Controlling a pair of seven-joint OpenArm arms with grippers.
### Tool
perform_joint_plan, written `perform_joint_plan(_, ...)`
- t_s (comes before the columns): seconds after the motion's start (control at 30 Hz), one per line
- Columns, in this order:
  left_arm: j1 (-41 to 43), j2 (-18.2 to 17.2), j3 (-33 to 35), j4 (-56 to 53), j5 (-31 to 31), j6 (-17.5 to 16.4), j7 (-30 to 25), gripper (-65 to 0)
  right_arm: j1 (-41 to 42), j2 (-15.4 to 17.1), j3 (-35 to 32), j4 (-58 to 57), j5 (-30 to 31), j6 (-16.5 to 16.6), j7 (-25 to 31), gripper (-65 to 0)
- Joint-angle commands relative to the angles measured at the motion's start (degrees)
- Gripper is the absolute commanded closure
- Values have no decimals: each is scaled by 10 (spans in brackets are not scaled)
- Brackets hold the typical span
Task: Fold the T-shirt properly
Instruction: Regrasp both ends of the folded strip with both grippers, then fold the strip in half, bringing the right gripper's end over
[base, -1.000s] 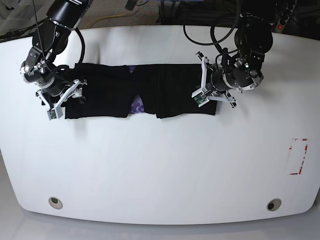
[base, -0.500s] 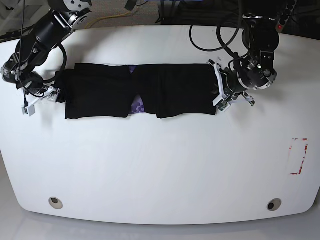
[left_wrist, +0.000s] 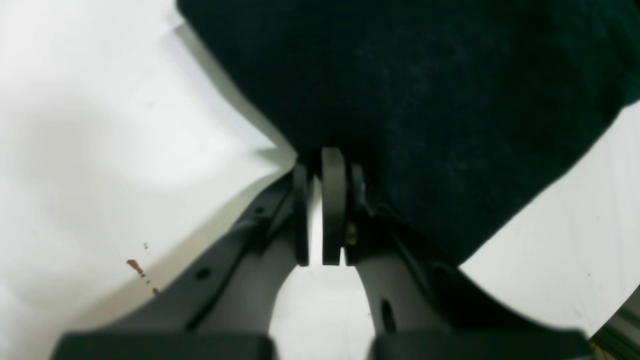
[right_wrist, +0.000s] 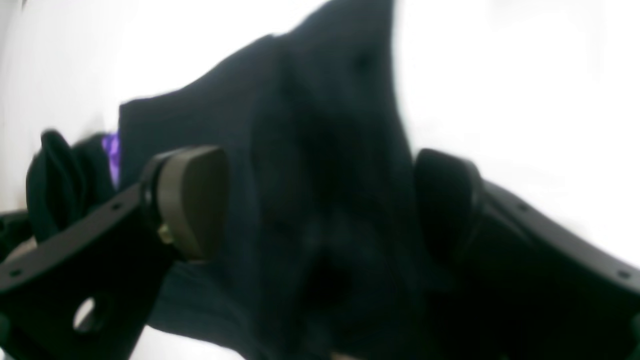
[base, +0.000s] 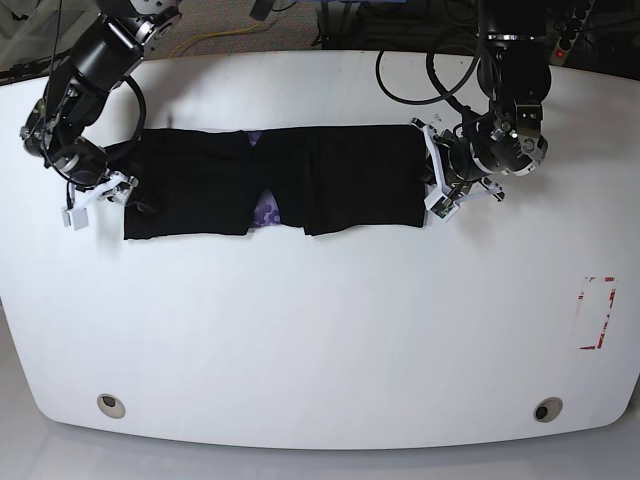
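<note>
Sides folded in, cross fold left

Base: shirt (base: 270, 182) is a flat band near the table (base: 320, 330) far edge. Left wrist: left gripper (left_wrist: 327, 165) pinched tight at the hem, grip unclear. Right wrist: right gripper (right_wrist: 320, 200) spread wide astride the cloth.

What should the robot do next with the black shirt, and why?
Probably close the right gripper on the T-shirt. Its jaws stand wide open around the cloth at one end, while the left gripper is already shut on the fabric edge at the other end. The shirt lies in a flat band on the table, so both ends likely need holding before the next fold.
</note>
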Motion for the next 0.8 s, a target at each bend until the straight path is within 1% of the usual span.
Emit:
perform_joint_plan(0.0, -7, 6, -1, 5, -4, -1, -11, -11, -8, -11, -23, 27, -12, -5, -20, -553)
perform_joint_plan(0.07, -7, 7, -1, -8, -4, -1, -11, -11, -10, -25, -28, 48, -17, -5, -18, -549)
perform_joint_plan(0.1, -7, 7, -1, -15, -4, -1, -11, -11, -11, -33, -29, 62, -19, -5, -18, -525)
perform_joint_plan(0.17, -10, 8, -1, -24, -4, -1, -11, -11, -12, -39, -29, 76, -21, -5, -17, -430)
perform_joint_plan(0.2, -15, 8, -1, -26, -4, -1, -11, -11, -12, -39, -29, 81, -26, -5, -17, -368)
perform_joint_plan(0.3, -29, 8, 1, -29, -4, -1, -11, -13, -12, -40, -30, 99, -35, -5, -17, -97)
perform_joint_plan(0.33, -30, 8, 2, -31, -4, -1, -11, -13, -12, -39, -33, 105, -35, -5, -17, -35)
perform_joint_plan(0.37, -31, 9, 3, -37, -4, -1, -11, -14, -12, -37, -39, 114, -35, -5, -17, 0)
perform_joint_plan(0.43, -44, 11, 3, -48, -4, -1, -11, -14, -13, -36, -51, 147, -35, -5, -17, 0)
perform_joint_plan(0.5, -59, 25, 4, -66, -3, -1, -11, -14, -16, -35, -54, 183, -36, -5, -18, 0)
perform_joint_plan(0.6, -75, 33, 4, -95, -3, -1, -11, -15, -31, -35, -57, 240, -34, -5, -23, 0)
perform_joint_plan(0.7, -85, 33, 4, -113, -3, -1, -11, -15, -34, -37, -67, 289, -33, -5, -50, 0)
perform_joint_plan(0.77, -89, 44, 5, -117, -2, -1, -15, -15, -36, -39, -75, 321, -25, -5, -67, 0)
